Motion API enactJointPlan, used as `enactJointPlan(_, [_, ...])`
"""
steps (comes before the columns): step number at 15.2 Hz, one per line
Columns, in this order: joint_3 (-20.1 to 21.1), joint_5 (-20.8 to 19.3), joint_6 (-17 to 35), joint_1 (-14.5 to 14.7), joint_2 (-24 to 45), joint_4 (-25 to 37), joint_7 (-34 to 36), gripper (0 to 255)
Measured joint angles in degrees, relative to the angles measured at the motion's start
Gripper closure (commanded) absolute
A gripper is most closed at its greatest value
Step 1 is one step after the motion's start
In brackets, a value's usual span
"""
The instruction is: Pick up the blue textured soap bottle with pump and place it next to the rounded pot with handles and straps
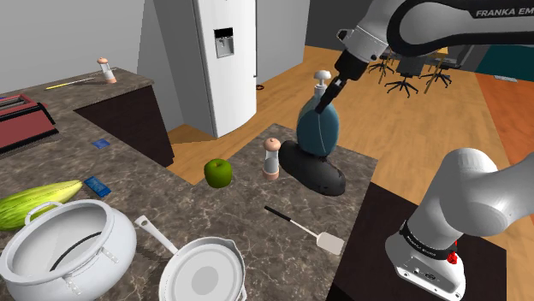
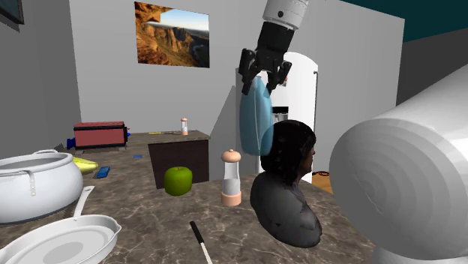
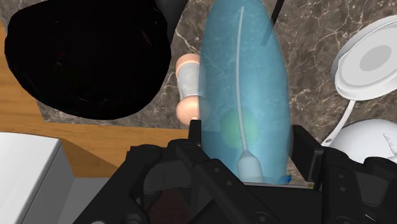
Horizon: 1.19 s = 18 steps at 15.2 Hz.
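**A:** Soap bottle (image 1: 318, 128), translucent blue, hangs clear of the worktop (image 1: 240, 205), beside a dark bust's head. The gripper (image 2: 262, 81) has its fingers clamped on the bottle near its top.

**B:** The pot (image 1: 120, 248) sits at eight o'clock from it in the shoulder view. A good carry would likely stay high past the pepper mill (image 1: 272, 158) and apple (image 1: 218, 173). It would then lower the bottle upright beside the pot, short of the pan (image 1: 204, 275).

**A:** Any writing?

**B:** "FRANKA EM" on the arm (image 1: 445, 21); the rest runs off the edge.

Pan (image 1: 204, 277) beside pot (image 1: 116, 250) on counter (image 1: 233, 210)
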Motion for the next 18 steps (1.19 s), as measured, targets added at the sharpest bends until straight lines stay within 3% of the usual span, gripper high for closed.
enactJointPlan(18, [0.5,-0.2,-12.6,0.4,2.7,15.5,1.9,255])
